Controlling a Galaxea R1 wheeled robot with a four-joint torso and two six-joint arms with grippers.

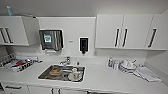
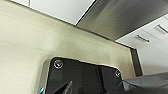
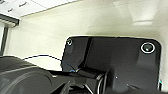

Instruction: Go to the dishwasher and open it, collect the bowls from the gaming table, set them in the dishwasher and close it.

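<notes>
I face a white kitchen counter [image 1: 105, 80] with a steel sink [image 1: 61, 73] set into it. The sink holds dishes, among them something brown and something white. The dishwasher, the bowls and the gaming table are out of view. White lower cabinet fronts [image 1: 37, 89] show just under the counter's near edge. In the left wrist view my arm's dark plate [image 2: 82, 77] sits against a pale surface, and the right wrist view shows the same kind of plate [image 3: 112, 62] against a pale floor.
White upper cabinets [image 1: 125, 31] hang at right and more [image 1: 13, 30] at left. A towel dispenser [image 1: 51, 39] and a black dispenser [image 1: 83, 45] are on the wall. A dish rack [image 1: 21, 63], bottles [image 1: 110, 62], stacked plates [image 1: 127, 66] and a cloth [image 1: 147, 73] occupy the counter.
</notes>
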